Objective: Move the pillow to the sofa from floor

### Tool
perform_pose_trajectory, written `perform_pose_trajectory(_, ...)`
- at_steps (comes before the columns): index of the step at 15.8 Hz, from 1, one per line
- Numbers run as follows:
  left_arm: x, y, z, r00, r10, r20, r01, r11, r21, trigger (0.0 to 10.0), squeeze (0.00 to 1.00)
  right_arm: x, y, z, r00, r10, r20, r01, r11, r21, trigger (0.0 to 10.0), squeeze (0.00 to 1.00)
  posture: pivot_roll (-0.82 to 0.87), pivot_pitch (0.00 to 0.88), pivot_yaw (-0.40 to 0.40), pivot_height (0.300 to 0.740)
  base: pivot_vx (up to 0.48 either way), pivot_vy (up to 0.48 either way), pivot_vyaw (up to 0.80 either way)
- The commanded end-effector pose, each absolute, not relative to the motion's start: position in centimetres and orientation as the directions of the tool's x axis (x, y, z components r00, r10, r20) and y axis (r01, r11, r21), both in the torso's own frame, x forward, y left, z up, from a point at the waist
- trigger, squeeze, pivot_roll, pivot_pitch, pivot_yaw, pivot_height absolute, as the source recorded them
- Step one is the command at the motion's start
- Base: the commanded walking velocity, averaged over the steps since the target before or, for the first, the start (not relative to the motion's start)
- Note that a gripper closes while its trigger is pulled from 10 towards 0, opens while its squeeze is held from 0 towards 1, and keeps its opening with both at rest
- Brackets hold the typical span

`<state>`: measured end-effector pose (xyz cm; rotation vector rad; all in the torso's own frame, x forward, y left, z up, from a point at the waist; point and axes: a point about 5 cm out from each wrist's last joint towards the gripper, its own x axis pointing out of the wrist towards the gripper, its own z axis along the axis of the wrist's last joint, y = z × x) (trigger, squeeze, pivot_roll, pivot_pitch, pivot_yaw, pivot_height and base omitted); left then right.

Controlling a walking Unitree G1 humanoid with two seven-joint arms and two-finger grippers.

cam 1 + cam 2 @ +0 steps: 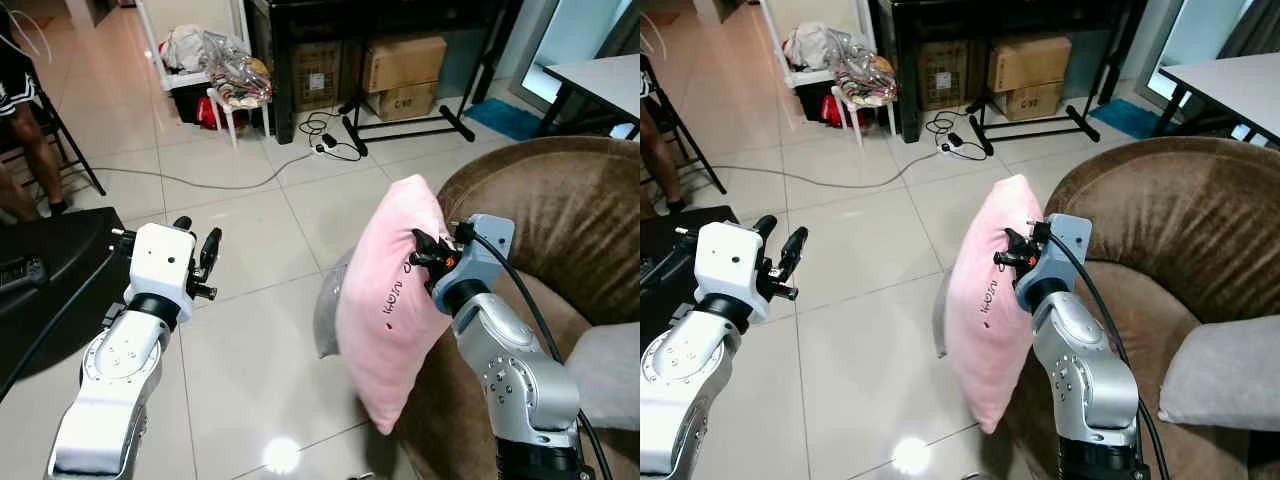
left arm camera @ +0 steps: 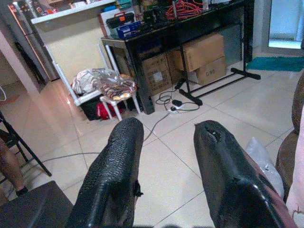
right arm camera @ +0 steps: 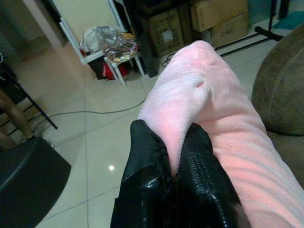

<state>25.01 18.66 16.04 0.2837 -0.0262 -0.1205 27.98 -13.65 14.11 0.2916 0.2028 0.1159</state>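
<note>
A pink pillow point(image 1: 390, 300) with small dark lettering hangs in the air beside the brown sofa point(image 1: 560, 220), lifted off the tiled floor. My right gripper point(image 1: 425, 250) is shut on the pillow's upper edge; in the right wrist view its black fingers point(image 3: 152, 171) pinch a fold of the pink fabric point(image 3: 209, 109). Clear plastic wrapping point(image 1: 328, 305) shows behind the pillow. My left gripper point(image 1: 197, 250) is raised over the floor to the left, open and empty, its fingers point(image 2: 118, 166) apart.
A light grey cushion point(image 1: 610, 370) lies on the sofa seat. A black case point(image 1: 50, 280) sits on the floor at left, with a person's legs point(image 1: 30, 150) by a chair. Cardboard boxes point(image 1: 400, 65), a black stand, cables and a white rack with bags point(image 1: 215, 60) are at the back.
</note>
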Motion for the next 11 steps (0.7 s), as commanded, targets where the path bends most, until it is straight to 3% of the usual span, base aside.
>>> perform_pose_trajectory(1,25.04,18.84,16.01,0.994,-0.110,0.008,0.103,0.951,0.292,10.0,0.00,28.13,-13.66,14.84,0.980,0.136,-0.147,-0.088,0.951,0.298,10.0,0.00,-0.05,0.000,-0.004,0.740,0.000,0.480,-0.78)
perform_pose_trajectory(3,25.10,18.76,16.18,0.993,-0.118,0.015,0.106,0.936,0.335,10.0,0.00,28.11,-13.65,14.85,0.980,0.135,-0.146,-0.087,0.951,0.296,10.0,0.00,-0.05,0.000,-0.004,0.740,0.000,0.000,-0.78)
perform_pose_trajectory(5,25.36,18.86,16.10,0.994,-0.113,0.008,0.104,0.942,0.318,10.0,0.00,28.20,-13.65,14.86,0.980,0.134,-0.146,-0.086,0.952,0.295,10.0,0.00,-0.06,0.000,0.003,0.740,0.000,-0.480,-0.78)
perform_pose_trajectory(9,25.32,18.76,16.18,0.992,-0.124,0.018,0.112,0.942,0.317,10.0,0.00,28.14,-13.70,14.81,0.981,0.128,-0.149,-0.080,0.952,0.295,10.0,0.00,-0.06,0.000,0.003,0.740,0.000,0.308,-0.78)
perform_pose_trajectory(11,25.36,18.70,16.15,0.992,-0.127,0.010,0.117,0.939,0.323,10.0,0.00,28.17,-13.58,14.80,0.980,0.132,-0.147,-0.084,0.952,0.293,10.0,0.00,-0.06,0.000,0.003,0.740,0.000,-0.480,-0.78)
